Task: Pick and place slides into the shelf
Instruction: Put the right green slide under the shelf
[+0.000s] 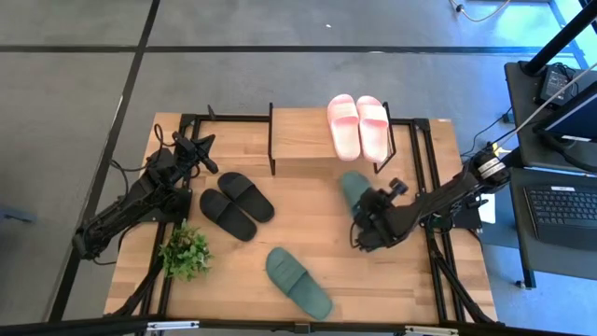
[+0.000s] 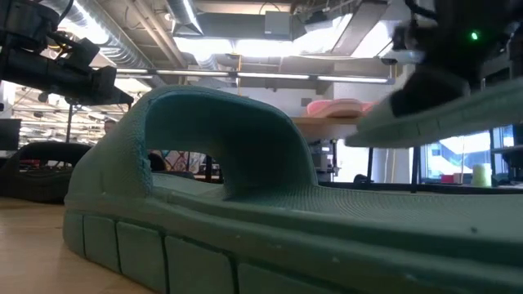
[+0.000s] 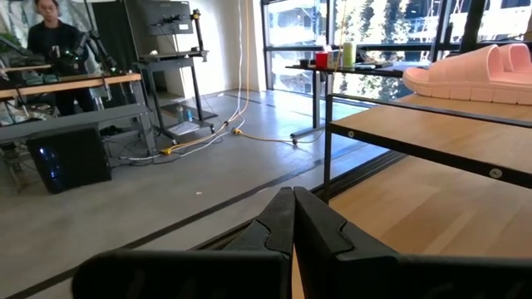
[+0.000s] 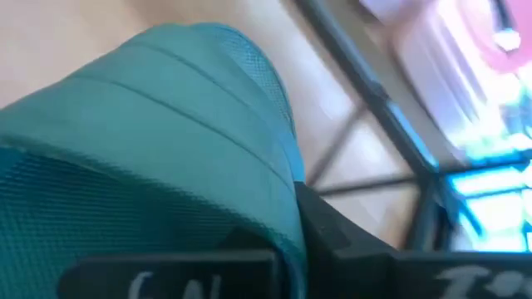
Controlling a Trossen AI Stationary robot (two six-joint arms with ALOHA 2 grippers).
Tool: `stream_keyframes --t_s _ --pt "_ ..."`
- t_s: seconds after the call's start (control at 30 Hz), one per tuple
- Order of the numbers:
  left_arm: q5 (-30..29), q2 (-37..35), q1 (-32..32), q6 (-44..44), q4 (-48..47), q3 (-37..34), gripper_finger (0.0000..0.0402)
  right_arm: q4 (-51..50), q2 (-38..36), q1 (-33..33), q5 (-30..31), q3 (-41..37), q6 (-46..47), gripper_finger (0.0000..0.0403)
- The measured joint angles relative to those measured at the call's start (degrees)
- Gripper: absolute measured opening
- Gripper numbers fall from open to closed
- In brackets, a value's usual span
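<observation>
The shelf stands at the table's far middle, with the pink slides lying side by side on the right of its top board. The black slides lie on the table in front of its left end. One green slide lies flat near the front edge and fills the low view. My right gripper is shut on the other green slide, in front of the shelf's right end. My left gripper is shut on nothing, left of the shelf; in the left wrist view it points level past the shelf. My right gripper holds the green slide by its near end, coming from the table's right side and slanting down. One dark finger shows against the foam; the other is partly hidden behind the slide. The slide is lifted clear of the table, tilted, its free end toward the shelf.
A small potted plant stands near the front left, beside the left arm. Black metal rails run along the table's sides. Bare wood lies between the black slides and the held slide. A person stands at a desk across the room.
</observation>
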Motion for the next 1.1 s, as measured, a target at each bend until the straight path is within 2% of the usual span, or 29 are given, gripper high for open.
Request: stream_keyframes --t_s 0.13,0.33,0.53,0.6,0.9,1.1 --pt "0.0 -0.01 0.0 0.0 0.0 0.0 0.0 1.32 0.01 0.02 -0.24 -6.43 9.81 0.0014" --pt "-0.02 0.0 0.0 -0.02 0.0 -0.02 0.0 7.98 0.0 -0.92 -0.07 -12.78 10.34 0.0014" --pt "-0.02 -0.02 0.02 -0.44 0.0 0.0 0.0 12.28 0.0 -4.01 0.0 -18.21 14.64 0.0015" --pt "-0.02 0.0 0.0 -0.46 0.0 -0.02 0.0 14.97 0.0 -4.92 0.15 -19.12 13.6 0.0015" --pt "-0.04 -0.02 0.0 -0.5 0.0 0.0 0.0 30.02 0.0 -9.51 2.55 -21.36 -1.89 0.0015" --pt "-0.04 0.0 0.0 -0.57 0.0 0.0 0.0 30.69 0.0 -12.86 2.93 -22.42 -2.06 0.0021"
